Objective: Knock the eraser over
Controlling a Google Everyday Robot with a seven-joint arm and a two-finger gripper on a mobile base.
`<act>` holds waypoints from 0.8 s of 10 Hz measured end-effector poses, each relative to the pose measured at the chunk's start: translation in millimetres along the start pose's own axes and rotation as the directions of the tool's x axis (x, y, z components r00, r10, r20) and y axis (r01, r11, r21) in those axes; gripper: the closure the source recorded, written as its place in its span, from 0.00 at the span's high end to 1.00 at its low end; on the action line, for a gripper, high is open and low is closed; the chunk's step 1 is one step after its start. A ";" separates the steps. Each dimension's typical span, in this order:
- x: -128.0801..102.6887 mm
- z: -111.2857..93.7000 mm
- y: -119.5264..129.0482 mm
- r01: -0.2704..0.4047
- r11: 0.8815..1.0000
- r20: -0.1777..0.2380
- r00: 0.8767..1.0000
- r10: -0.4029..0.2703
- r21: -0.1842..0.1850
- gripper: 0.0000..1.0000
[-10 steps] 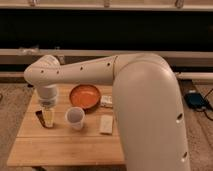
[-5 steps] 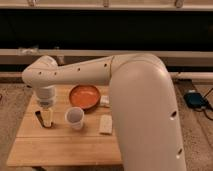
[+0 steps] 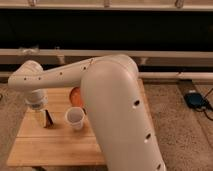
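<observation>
Comparing with a second ago, the arm's elbow has swung across and now hides most of the orange bowl [image 3: 75, 93]. The tool [image 3: 41, 112] has slid a touch left, well above the surface [image 3: 45, 147], just beside the eraser [image 3: 49, 120]. Can't tell if the tool is wide or narrow. The eraser is on end left of the white cup [image 3: 75, 118], long axis pointing up, dark face toward the camera. So I'd say it's not knocked over yet.
</observation>
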 end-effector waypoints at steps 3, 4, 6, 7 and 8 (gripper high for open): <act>-0.7 20.0 -8.5 0.008 1.000 -0.018 1.000 -0.008 -0.009 0.80; -2.5 25.0 -11.2 0.007 1.000 -0.019 1.000 -0.007 -0.012 0.80; -7.9 31.7 -17.8 0.008 1.000 -0.022 1.000 -0.008 -0.008 0.80; -9.7 33.7 -21.2 0.007 1.000 -0.023 1.000 -0.007 -0.002 0.80; -12.7 37.3 -25.3 0.004 1.000 -0.021 1.000 -0.004 0.001 0.80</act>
